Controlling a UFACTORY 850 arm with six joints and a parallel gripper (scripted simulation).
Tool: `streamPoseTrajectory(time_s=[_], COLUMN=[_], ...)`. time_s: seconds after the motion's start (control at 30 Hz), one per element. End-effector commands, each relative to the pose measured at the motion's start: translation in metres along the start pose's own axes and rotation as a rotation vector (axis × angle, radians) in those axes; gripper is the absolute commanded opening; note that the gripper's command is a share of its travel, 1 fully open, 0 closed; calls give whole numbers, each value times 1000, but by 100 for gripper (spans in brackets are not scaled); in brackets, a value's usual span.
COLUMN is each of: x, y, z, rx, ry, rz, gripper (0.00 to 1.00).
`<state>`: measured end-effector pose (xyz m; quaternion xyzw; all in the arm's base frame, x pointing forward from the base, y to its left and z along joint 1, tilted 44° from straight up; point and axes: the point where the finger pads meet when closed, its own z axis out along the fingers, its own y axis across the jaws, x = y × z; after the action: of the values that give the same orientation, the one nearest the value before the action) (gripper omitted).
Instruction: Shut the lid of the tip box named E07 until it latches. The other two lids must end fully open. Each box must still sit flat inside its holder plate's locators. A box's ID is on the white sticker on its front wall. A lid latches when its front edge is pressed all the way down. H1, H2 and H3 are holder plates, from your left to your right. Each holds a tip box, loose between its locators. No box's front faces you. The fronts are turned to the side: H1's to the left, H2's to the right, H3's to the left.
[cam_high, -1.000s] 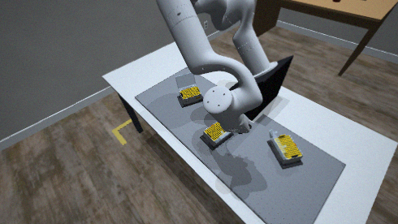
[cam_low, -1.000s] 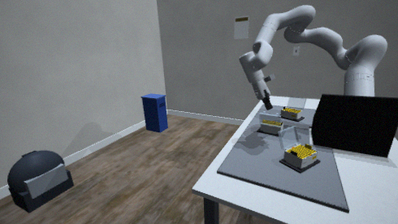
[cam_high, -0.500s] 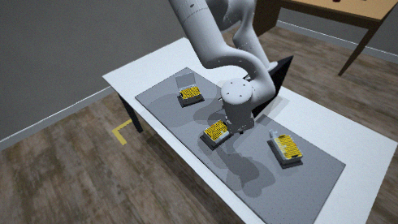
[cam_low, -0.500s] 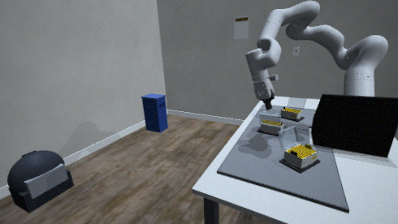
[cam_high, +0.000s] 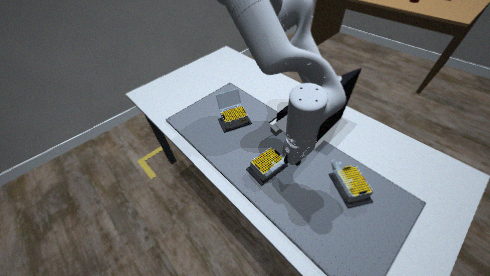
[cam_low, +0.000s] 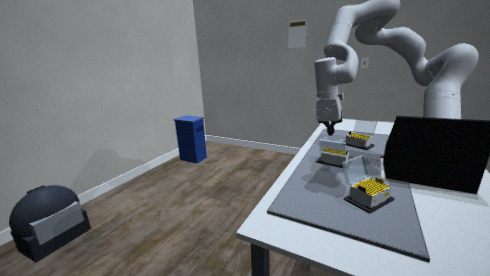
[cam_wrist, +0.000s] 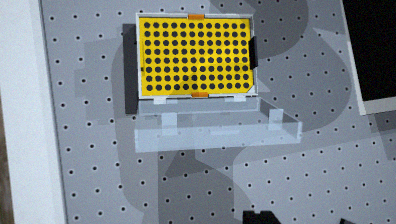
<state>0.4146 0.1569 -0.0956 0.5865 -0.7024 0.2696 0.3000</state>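
Three tip boxes sat on the bench, and no sticker could be read in any view, so I could not tell which one was E07. The middle box (cam_wrist: 195, 55), on H2, lay directly beneath the wrist and seemed the one being approached. Its yellow tip rack was uncovered. Its clear lid (cam_wrist: 215, 131) was swung open on the hinge along one long side, with the free front edge on the side away from the rack.

By my judgement that lid was thin, stiff plastic: light, slick, and free on its hinge. It called for a push rather than a pinch. The best place to push would be the free front edge, tipping the lid over and then pressing straight down to latch it. The box itself was loose on its dark holder plate (cam_wrist: 130, 75), so a sideways shove could have slid it out of the locators.

The hand (cam_low: 330, 130) hung just above the middle box, open and holding nothing.

The left box (cam_high: 234, 116) and the right box (cam_high: 353, 182) stood well apart from it on either side, both with lids raised. All three rested on a grey perforated mat (cam_high: 350, 235) on the white bench (cam_high: 440, 170). A black panel (cam_high: 350, 85) stood at the far edge of the mat.
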Motion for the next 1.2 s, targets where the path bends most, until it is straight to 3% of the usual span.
streamPoseTrajectory(time_s=[0.0,0.27,0.53,1.17], x=[0,0,0,0], y=[-1,-1,-1,-1], z=[0,0,0,0], rx=[46,149,154,168], ry=[-22,-54,-50,-5], rz=[-106,-350,-424,-990], gripper=[0,0,0,0])
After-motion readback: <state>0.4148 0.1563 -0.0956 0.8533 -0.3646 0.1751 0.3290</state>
